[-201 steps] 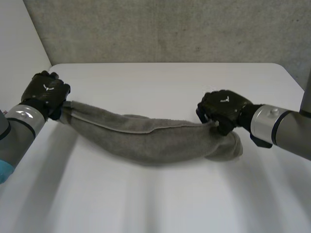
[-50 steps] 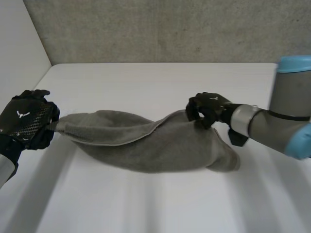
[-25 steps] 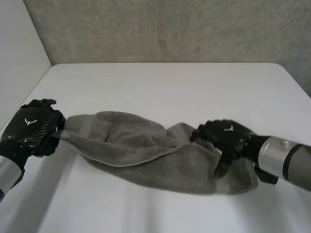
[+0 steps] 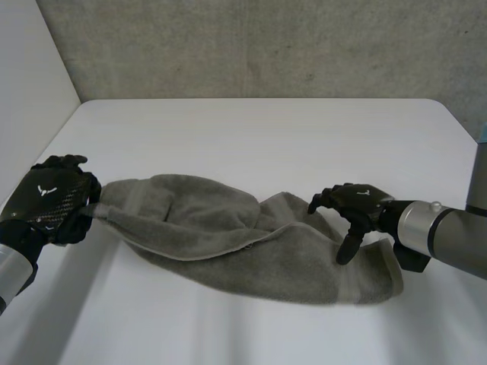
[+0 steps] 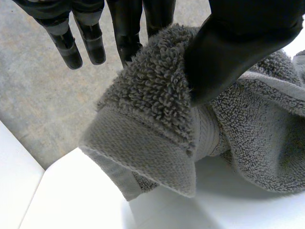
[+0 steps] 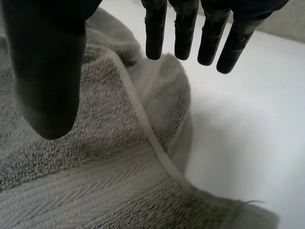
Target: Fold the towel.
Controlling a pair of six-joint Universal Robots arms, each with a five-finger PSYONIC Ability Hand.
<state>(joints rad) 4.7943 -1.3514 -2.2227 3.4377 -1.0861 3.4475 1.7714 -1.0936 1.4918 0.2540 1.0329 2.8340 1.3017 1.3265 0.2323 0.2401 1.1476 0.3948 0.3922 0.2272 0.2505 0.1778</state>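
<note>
Clamped left robot hand (image 4: 47, 204) on one end of grey towel (image 4: 243, 243); held right robot hand (image 4: 358, 204) spread loose above other end. White bench (image 4: 259, 137) beneath, rough grey wall (image 4: 266, 46) beyond.

No word, number or brand name can be read here. There is a small white emblem (image 4: 43, 190) on the back of the left hand (image 4: 47, 207), at the near left of the scene. A second white emblem (image 4: 363, 195) of the same kind stands on the back of the right hand (image 4: 356, 207), at the right. Both marks are too small to tell if they hold letters.
</note>
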